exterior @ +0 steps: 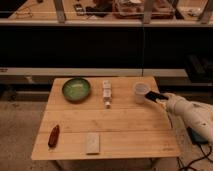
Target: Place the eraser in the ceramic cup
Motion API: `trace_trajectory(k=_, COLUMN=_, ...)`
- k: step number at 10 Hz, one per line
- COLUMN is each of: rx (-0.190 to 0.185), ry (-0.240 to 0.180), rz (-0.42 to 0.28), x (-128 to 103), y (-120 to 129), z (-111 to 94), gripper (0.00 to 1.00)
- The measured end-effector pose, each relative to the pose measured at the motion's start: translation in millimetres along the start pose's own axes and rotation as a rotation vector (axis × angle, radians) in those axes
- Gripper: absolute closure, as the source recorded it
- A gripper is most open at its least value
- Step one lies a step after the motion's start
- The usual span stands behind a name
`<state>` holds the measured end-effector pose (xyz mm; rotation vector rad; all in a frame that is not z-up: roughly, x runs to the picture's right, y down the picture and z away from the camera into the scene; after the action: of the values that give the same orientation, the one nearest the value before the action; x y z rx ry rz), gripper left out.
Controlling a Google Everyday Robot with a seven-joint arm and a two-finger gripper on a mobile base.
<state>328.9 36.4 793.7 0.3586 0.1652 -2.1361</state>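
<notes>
Counter (125,125): pale wood, one, carrying five loose things.

- One ceramic cup (140,92), whitish, upright, near the right far corner.
- One green bowl (76,89), far left, well apart from the cup.
- One small white item (106,93) between bowl and cup; its kind is too unclear to name.
- One red object (53,135) near the front left edge.
- One pale flat block (92,142) at the front edge, right of the red object.

Gripper (154,95): one, on a white arm (192,114) reaching in from the right, level with the cup's rim and just beside its right side. Jaws closed on one eraser (150,94), a black block held off the counter and not in the cup.
</notes>
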Motion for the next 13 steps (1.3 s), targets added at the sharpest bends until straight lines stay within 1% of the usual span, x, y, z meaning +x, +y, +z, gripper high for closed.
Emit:
trace_trajectory(k=2, rx=-0.023, ry=0.023, rz=-0.004, x=20, y=10, z=4, gripper=1.0)
trace_trajectory(k=4, rx=-0.05, ry=0.035, rz=-0.013, x=32, y=21, z=6, gripper=1.0)
trace_trajectory(k=7, rx=-0.083, ry=0.024, rz=-0.013, x=28, y=31, z=4, gripper=1.0)
trace_trajectory(k=9, rx=-0.101, ry=0.027, rz=-0.01, x=31, y=36, z=0, gripper=1.0)
trace_trajectory(k=11, rx=-0.111, ry=0.043, rz=-0.011, x=42, y=37, z=-1, gripper=1.0)
trace_trajectory(k=13, rx=-0.109, ry=0.061, rz=-0.018, x=57, y=32, z=2, gripper=1.0)
